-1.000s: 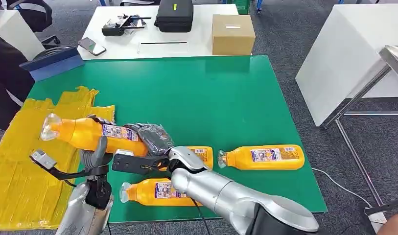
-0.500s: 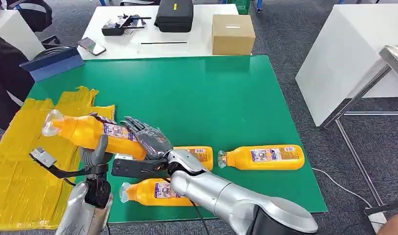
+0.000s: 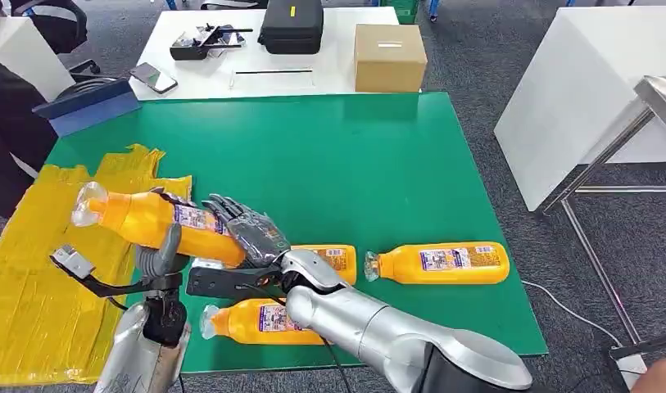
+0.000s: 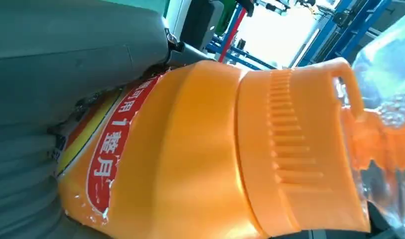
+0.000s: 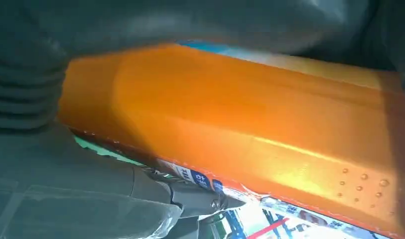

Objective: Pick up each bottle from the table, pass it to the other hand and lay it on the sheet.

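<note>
While held aloft over table (image 3: 354, 164): bottle (image 3: 153, 219) gripped by left hand (image 3: 161, 254); right hand (image 3: 251, 229) spread wide alongside.

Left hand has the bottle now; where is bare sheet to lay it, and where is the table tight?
The yellow sheet lies bare from its crumpled far edge to the near table edge, left of the left hand. The green table is open toward the cardboard box. Tight: three lying bottles around the right hand.
</note>
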Controlling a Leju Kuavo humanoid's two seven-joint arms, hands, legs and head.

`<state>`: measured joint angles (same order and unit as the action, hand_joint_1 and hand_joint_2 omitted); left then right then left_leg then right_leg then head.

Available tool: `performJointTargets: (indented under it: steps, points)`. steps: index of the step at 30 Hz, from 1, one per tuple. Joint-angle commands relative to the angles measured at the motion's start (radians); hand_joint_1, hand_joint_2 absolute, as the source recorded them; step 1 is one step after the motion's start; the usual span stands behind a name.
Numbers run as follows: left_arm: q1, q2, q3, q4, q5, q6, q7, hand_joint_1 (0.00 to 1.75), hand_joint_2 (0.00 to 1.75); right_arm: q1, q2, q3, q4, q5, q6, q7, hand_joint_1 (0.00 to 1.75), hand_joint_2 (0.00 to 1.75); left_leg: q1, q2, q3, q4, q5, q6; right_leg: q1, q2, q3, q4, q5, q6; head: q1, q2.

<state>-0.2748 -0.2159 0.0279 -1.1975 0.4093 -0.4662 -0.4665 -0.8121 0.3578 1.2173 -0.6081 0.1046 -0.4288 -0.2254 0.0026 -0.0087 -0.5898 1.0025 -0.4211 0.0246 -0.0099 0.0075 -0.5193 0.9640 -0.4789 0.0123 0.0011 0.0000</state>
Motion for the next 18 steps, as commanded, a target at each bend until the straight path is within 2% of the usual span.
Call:
performJointTargets:
  steps: [1,2,4,6,8,10,12,18]
  points:
    - [-0.029,0.029,0.06,-0.036,-0.065,0.04,-0.017,1.75,1.75,-0.013,-0.032,-0.282,0.02,0.241,-0.108,-0.041,0.0,0.0,0.0,-0.001,0.0,0.001,0.0,-0.002,0.0,-0.002,0.0,0.001,0.0,-0.001,0.0,0.0]
    - [-0.024,0.039,0.074,-0.053,-0.093,0.055,-0.023,1.75,1.75,0.018,-0.069,-0.361,-0.071,0.33,-0.088,-0.015,0.0,0.0,0.0,-0.001,0.0,0.002,0.0,-0.002,0.0,-0.002,0.0,0.002,0.0,-0.001,0.0,0.0]
    - [-0.018,0.072,0.103,-0.108,-0.243,0.122,-0.055,1.75,1.75,0.149,-0.148,-0.589,-0.369,0.551,-0.001,0.028,0.0,0.0,0.001,-0.002,0.0,0.001,0.0,-0.002,0.001,-0.003,0.001,0.001,0.0,-0.001,0.0,0.0]
    - [-0.015,0.097,0.141,-0.158,-0.37,0.171,-0.062,1.75,1.75,0.286,-0.208,-0.746,-0.634,0.675,0.105,0.034,0.0,0.0,0.001,-0.002,0.0,0.001,0.0,-0.002,0.001,-0.004,0.002,-0.001,0.0,-0.001,0.0,0.0]
    - [-0.015,0.111,0.18,-0.186,-0.417,0.174,-0.054,1.75,1.75,0.389,-0.239,-0.847,-0.787,0.729,0.145,0.01,0.0,0.0,0.002,-0.004,0.0,0.001,0.0,-0.002,0.002,-0.006,0.003,-0.001,-0.001,-0.001,0.0,0.0]
    - [-0.026,0.127,0.219,-0.19,-0.455,0.169,-0.054,1.75,1.75,0.479,-0.27,-0.921,-0.894,0.745,0.172,-0.022,0.0,0.0,0.001,-0.005,0.0,0.001,0.0,-0.002,0.001,-0.006,0.003,0.0,-0.002,-0.001,0.0,0.0]
    - [-0.028,0.128,0.224,-0.188,-0.457,0.166,-0.053,1.75,1.75,0.489,-0.271,-0.928,-0.902,0.745,0.177,-0.029,0.0,0.0,0.001,-0.01,0.0,0.0,0.0,-0.002,0.001,-0.01,0.005,-0.002,-0.002,-0.001,0.0,0.0]
    - [-0.082,0.208,0.229,-0.14,-0.892,0.491,-0.047,1.75,1.75,0.621,-0.306,-0.994,-0.999,0.771,0.184,-0.065,0.0,0.0,0.001,-0.009,-0.002,0.0,0.001,-0.001,0.001,-0.009,0.001,-0.001,0.0,-0.001,0.0,0.0]
